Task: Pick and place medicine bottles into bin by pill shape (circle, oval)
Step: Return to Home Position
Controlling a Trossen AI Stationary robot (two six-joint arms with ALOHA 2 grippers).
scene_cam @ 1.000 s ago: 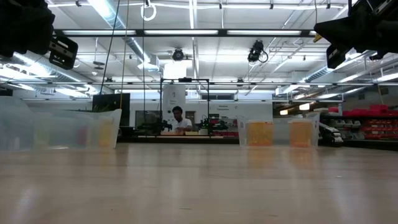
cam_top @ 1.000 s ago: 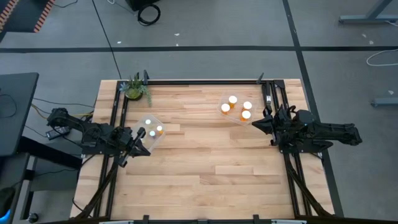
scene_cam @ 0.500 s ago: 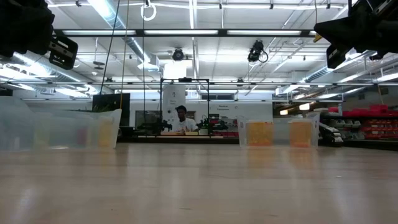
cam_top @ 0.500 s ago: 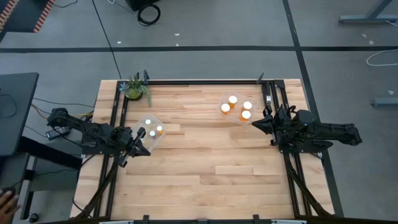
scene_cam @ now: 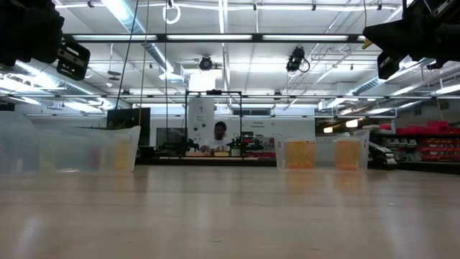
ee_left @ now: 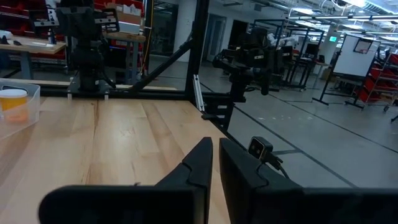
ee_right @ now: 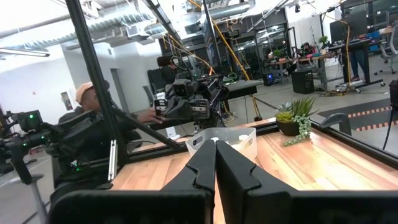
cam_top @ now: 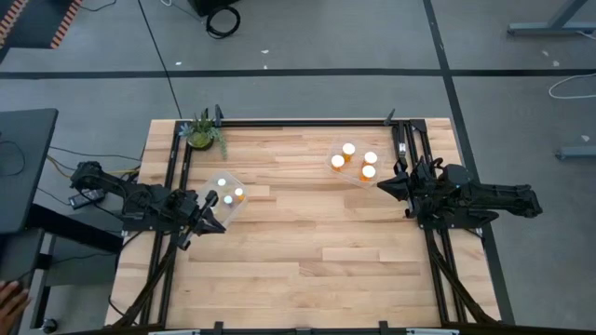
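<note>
In the high view, three white-capped medicine bottles (cam_top: pixel 226 198) stand in a clear bin (cam_top: pixel 233 207) at the table's left. Several more bottles (cam_top: pixel 368 171), with orange bodies, stand in a second clear bin (cam_top: pixel 355 178) at the far right. My left gripper (cam_top: pixel 215 213) hovers level beside the left bin's near-left side; in its wrist view (ee_left: pixel 216 149) the fingers are shut and hold nothing. My right gripper (cam_top: pixel 380 186) hovers just near-right of the right bin, also shut and holding nothing (ee_right: pixel 216 148).
A small potted plant (cam_top: pixel 202 133) stands at the far left corner. Black frame rails (cam_top: pixel 298 122) run along the table's far edge and both sides. Bare wood fills the middle and near half of the table (cam_top: pixel 307 261). A person (ee_right: pixel 87 124) sits beyond the table.
Both arms have kept still and the bottles have not moved. In the room behind the table a person has shifted toward the right, and a hand has come into the high view's lower left corner.
</note>
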